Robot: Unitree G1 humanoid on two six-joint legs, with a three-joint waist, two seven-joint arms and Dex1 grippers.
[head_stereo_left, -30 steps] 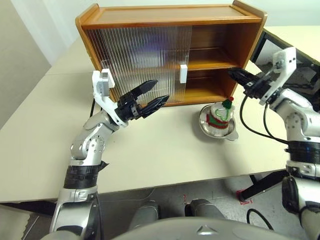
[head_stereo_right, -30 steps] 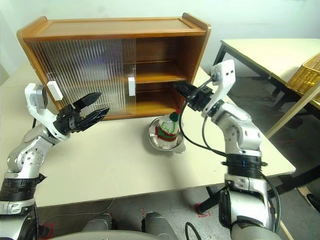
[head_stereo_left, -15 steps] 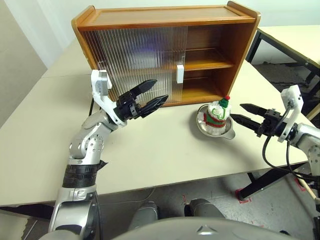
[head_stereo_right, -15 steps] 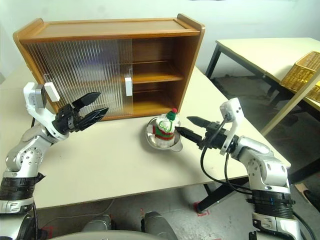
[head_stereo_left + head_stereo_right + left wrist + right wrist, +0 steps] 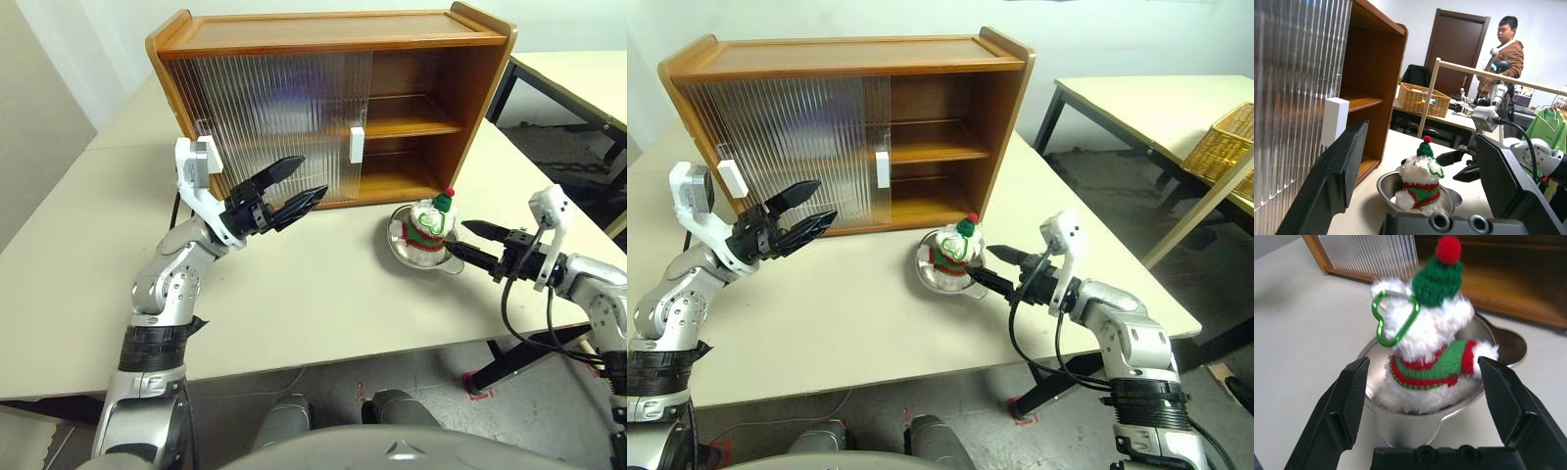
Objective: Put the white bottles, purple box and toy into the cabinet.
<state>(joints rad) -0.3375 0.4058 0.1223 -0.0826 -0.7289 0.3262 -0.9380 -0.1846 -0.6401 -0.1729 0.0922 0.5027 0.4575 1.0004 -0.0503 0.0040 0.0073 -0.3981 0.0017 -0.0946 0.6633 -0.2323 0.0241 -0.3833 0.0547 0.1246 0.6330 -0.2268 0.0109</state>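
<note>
The toy (image 5: 428, 223), a fluffy white plush with red and green knit and a green clip, sits in a round metal bowl (image 5: 423, 257) on the table before the cabinet (image 5: 333, 39). My right gripper (image 5: 455, 235) is open a little above the table just right of the bowl, its fingers (image 5: 1354, 396) either side of the toy without touching it. My left gripper (image 5: 313, 176) hangs open in front of the ribbed doors (image 5: 274, 127), holding nothing. The cabinet's right half is open, with both shelves bare there. The white bottles and purple box are out of view.
A faint purple blur shows behind the ribbed door (image 5: 294, 98); I cannot tell what it is. A second table (image 5: 1156, 103) with a wicker basket (image 5: 1220, 147) stands to the right. A person (image 5: 1503, 54) stands at the back of the room.
My right gripper came down and back from the cabinet's open side to a little above the table, opened wide, then edged in toward the toy. The left arm stayed put.
</note>
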